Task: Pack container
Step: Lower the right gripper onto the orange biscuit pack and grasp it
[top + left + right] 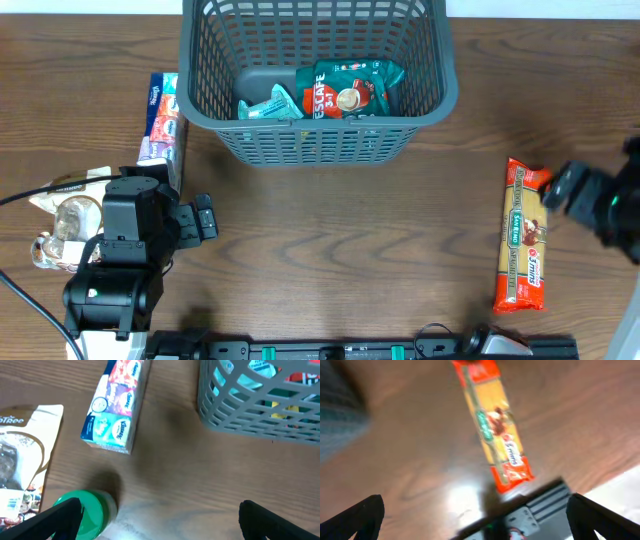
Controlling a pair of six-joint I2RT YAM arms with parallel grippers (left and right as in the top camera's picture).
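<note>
The dark grey slatted container [432, 98] stands at the back middle and holds green and teal snack packs [345, 90]; its corner shows in the left wrist view [220, 417]. A long orange and yellow pasta pack [524, 238] lies at the right, also in the right wrist view [495, 425]. My right gripper [560, 190] hovers at its far end, open and empty. My left gripper [205, 218] is open and empty at the left, with a green-lidded jar [87, 512] by its left finger.
A blue and red tissue pack [162, 125] lies left of the container, also in the left wrist view [117, 405]. A beige pouch [70, 195] and the clear jar [62, 222] lie at the far left. A black rail [360, 350] runs along the front edge.
</note>
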